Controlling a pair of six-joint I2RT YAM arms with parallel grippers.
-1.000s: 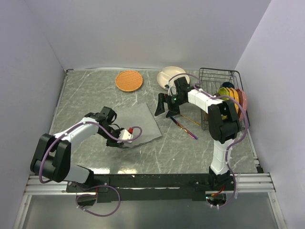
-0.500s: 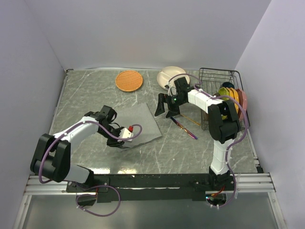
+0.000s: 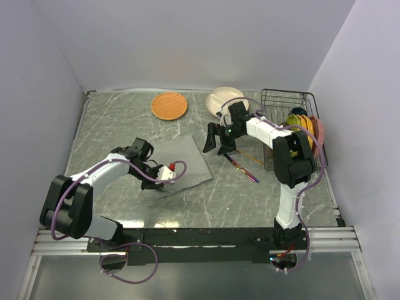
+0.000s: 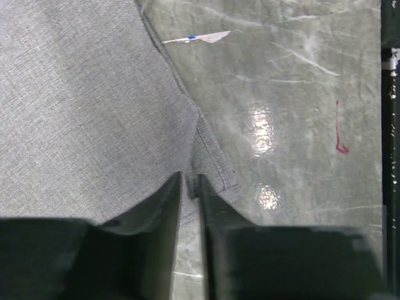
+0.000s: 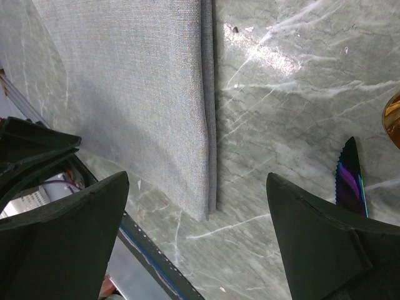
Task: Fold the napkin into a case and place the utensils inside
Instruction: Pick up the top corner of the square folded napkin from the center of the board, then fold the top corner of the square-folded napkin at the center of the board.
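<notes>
Left end effector (image 4: 189,179) — at napkin (image 4: 81,94) corner

The left arm (image 3: 103,170) reaches from lower left toward the frame's centre, wrist bent down. The left gripper (image 4: 190,181) has its jaws all but together, only a thin slit between them, nipping the napkin (image 4: 81,112) at its edge. The right arm (image 3: 265,129) doubles back leftward from centre right. The right gripper (image 3: 215,144) is spread wide, pointing down.

Robot lab cell: plain lavender walls (image 3: 187,44) enclosing marble-look table (image 3: 112,119); left arm (image 3: 103,170), right arm (image 3: 262,130) bolted to aluminium rail (image 3: 56,245).
</notes>
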